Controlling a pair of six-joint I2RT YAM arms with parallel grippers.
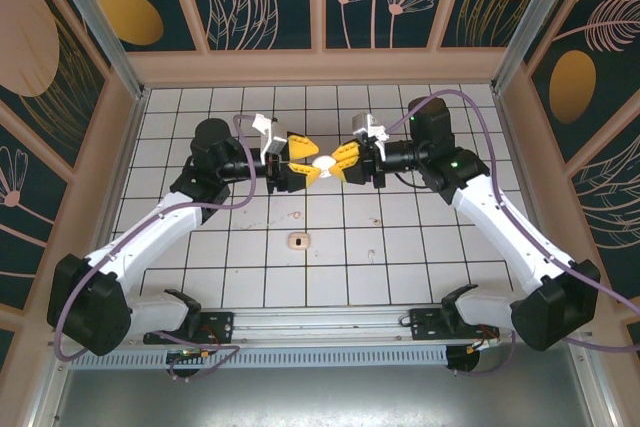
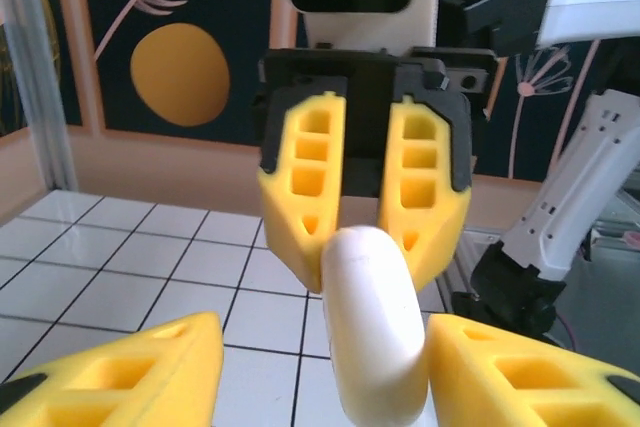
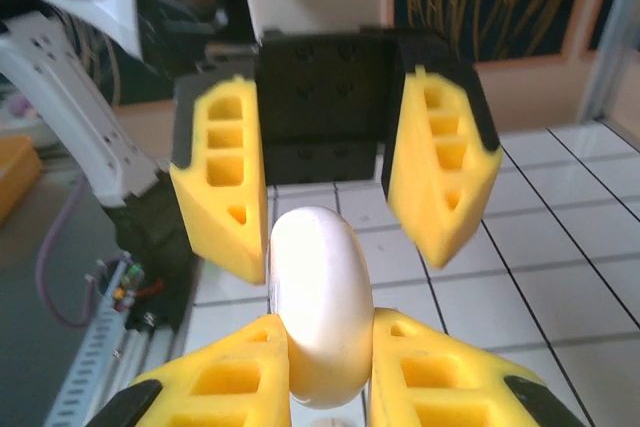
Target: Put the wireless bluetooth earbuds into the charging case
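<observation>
While the left arm (image 1: 150, 237) and the right arm (image 1: 510, 227) meet above the middle of the tabletop (image 1: 400, 247), we judge the step to be a handover in the air. The right pincer (image 1: 338, 161) is clenched on a white rounded piece (image 1: 323, 162). The left pincer (image 1: 308, 163) is released, its fingers apart around that piece. That piece is the charging case (image 1: 296, 241). Next, the left pincer should draw back cleanly. What the white piece holds we cannot make out.
</observation>
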